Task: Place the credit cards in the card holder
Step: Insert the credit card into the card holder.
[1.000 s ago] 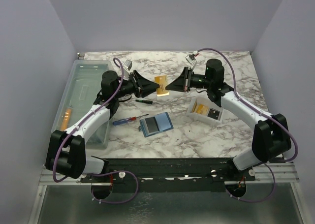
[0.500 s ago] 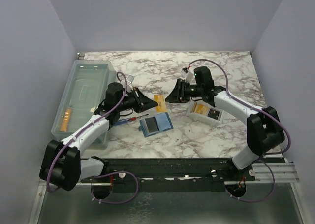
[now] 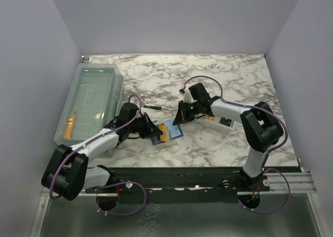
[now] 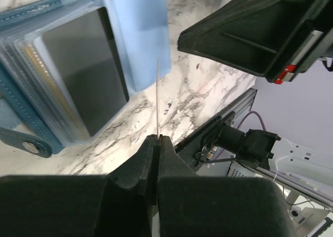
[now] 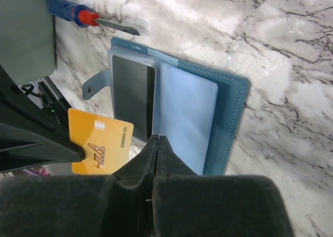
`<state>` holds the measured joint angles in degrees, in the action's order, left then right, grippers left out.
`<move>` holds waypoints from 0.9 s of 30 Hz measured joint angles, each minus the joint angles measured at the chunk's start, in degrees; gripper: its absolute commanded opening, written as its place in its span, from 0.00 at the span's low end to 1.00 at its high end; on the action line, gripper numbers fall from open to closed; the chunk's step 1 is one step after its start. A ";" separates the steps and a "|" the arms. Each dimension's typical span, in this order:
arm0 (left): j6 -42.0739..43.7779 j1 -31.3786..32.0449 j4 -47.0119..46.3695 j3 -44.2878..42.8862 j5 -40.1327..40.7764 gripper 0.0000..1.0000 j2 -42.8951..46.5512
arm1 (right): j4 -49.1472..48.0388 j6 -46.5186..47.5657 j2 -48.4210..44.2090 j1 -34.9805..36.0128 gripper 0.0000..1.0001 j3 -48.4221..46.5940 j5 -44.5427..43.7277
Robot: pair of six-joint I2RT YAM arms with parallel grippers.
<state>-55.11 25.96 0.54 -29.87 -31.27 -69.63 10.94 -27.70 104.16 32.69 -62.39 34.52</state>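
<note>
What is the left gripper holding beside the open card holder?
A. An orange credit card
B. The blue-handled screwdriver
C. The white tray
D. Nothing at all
A: the left gripper is shut on the orange credit card, seen edge-on in the left wrist view, its free end close to the open card holder.

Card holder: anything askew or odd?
Nothing damaged or spilled. The card holder lies open on the table, its clear sleeves fanned. The left gripper pinches a credit card over it, not yet in a pocket. One stray: a blue-handled screwdriver near the snap-tab side.
</note>
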 measured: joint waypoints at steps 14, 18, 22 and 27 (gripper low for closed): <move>0.13 -0.63 -3.67 0.17 1.38 0.00 -8.04 | -1.99 0.63 5.09 0.00 0.00 0.83 -2.32; 0.15 -1.03 -4.07 0.66 1.97 0.00 -8.15 | -2.43 0.63 5.14 0.00 0.00 0.92 -2.36; 0.20 -1.20 -4.31 0.81 2.21 0.00 -8.74 | -2.93 0.61 5.33 0.00 0.00 0.98 -2.29; 0.15 -1.20 -5.20 0.81 2.21 0.00 -10.36 | -3.61 0.61 5.46 0.00 0.00 0.98 -2.32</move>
<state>-54.96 24.75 -4.67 -29.06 -29.06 -79.99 7.33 -27.09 109.62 32.69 -61.41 32.21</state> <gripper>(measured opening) 0.018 0.005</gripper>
